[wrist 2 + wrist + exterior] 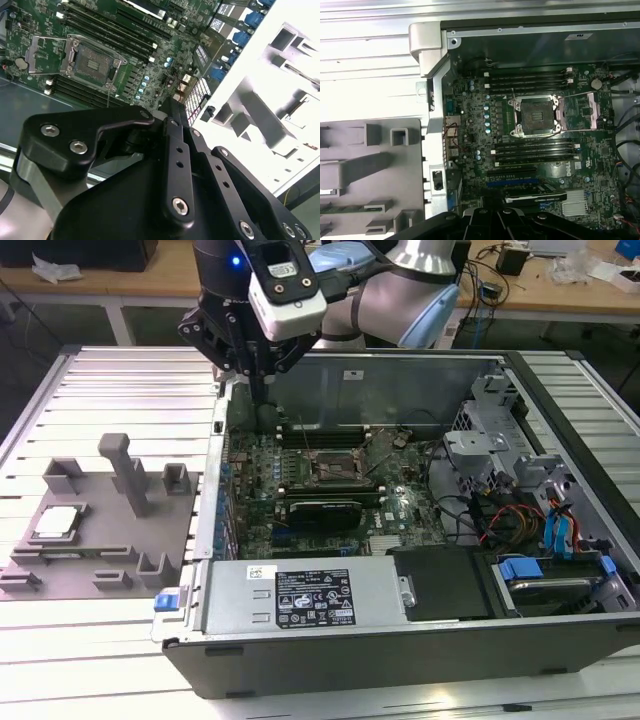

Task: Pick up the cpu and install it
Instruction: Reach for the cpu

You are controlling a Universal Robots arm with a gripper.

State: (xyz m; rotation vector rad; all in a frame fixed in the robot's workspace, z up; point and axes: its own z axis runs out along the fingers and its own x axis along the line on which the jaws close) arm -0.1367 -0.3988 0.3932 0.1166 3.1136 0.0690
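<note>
The cpu (57, 523), a small silvery square chip, lies in a recess of the grey holder tray (100, 540) at the exterior view's left, outside the computer case (400, 640). My gripper (258, 396) hangs over the case's back left corner, well apart from the cpu. Its black fingers (172, 115) stand together, shut on nothing. The black cpu socket (335, 468) on the green motherboard is uncovered, and it appears in both wrist views (92, 62) (536, 116). Its metal frame (582, 111) is folded open beside it.
The grey tray carries upright posts (125, 470) and small brackets. Inside the case are memory slots (532, 80), a card (322, 510), cables and blue-tabbed drive bays (555, 530), and a power supply with a white label (310, 598). A ribbed metal table (130, 390) surrounds everything.
</note>
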